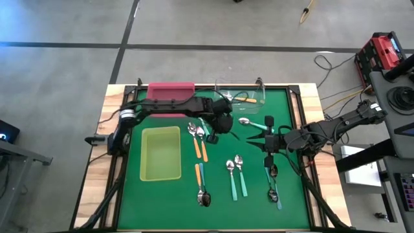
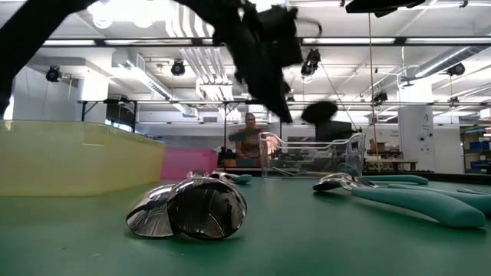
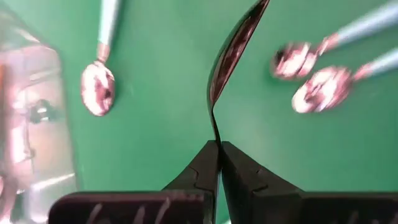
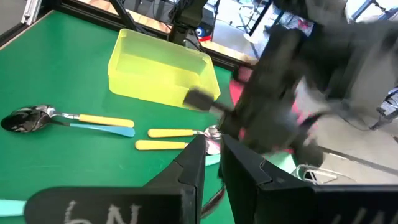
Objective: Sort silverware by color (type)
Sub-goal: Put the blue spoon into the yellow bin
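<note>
My left gripper [image 1: 223,123] hangs over the green mat's middle, just in front of the clear tray [image 1: 240,90], and is shut on a spoon [image 3: 235,53] that I see edge-on. Its dark bowl [image 2: 318,112] shows in the air in the low view. My right gripper [image 1: 253,139] hovers close to the right of it, with its fingers a small gap apart [image 4: 213,152] and nothing between them. More spoons lie flat on the mat: an orange pair [image 1: 199,141], an orange and a blue one [image 1: 202,184], a teal pair [image 1: 236,175] and one teal spoon [image 1: 253,123]. My left gripper pinches the spoon between its two fingers at the thin neck [image 3: 216,134], just behind the bowl; the fingers hide the handle. The bowl sticks straight out beyond the fingertips. The spoon is lifted clear of the mat.
The pink tray [image 1: 171,90] and the clear tray sit at the mat's far edge, and an orange spoon [image 1: 246,99] lies in the clear one. The yellow-green tray [image 1: 160,152] lies on the left. More spoons [image 1: 273,184] lie near the right edge. A person [image 2: 249,138] sits beyond the table.
</note>
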Action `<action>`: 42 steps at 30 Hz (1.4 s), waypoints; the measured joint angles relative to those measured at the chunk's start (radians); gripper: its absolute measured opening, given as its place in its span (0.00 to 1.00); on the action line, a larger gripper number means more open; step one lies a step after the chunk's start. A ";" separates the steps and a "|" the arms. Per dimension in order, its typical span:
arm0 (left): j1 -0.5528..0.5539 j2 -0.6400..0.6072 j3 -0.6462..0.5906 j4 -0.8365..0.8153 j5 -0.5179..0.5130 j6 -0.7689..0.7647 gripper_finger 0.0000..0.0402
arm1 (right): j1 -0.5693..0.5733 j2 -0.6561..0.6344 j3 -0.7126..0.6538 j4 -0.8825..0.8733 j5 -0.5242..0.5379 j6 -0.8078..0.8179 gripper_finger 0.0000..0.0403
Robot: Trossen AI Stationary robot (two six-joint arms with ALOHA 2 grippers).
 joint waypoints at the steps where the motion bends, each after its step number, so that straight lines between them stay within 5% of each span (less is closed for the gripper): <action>1: -0.005 -0.029 0.000 -0.007 -0.001 -0.052 0.00 | 0.000 0.000 0.000 0.000 0.000 0.000 0.11; 7: -0.033 -0.239 -0.088 -0.047 -0.015 -0.278 0.00 | 0.000 0.000 0.000 0.001 0.001 0.000 0.11; 15: -0.104 -0.583 -0.453 0.162 -0.154 -0.577 0.00 | 0.000 0.000 0.000 0.005 0.004 -0.001 0.11; 25: -0.195 -0.920 -0.842 0.232 -0.359 -1.170 0.00 | 0.000 0.000 0.000 0.032 0.131 -0.008 0.11; 36: -0.321 -1.100 -1.138 0.317 -0.459 -1.625 0.00 | 0.000 0.002 0.000 0.130 0.131 -0.107 0.11; 42: -0.394 -1.156 -1.129 0.053 -0.442 -1.797 0.00 | -0.016 0.002 0.000 0.133 0.129 -0.133 0.11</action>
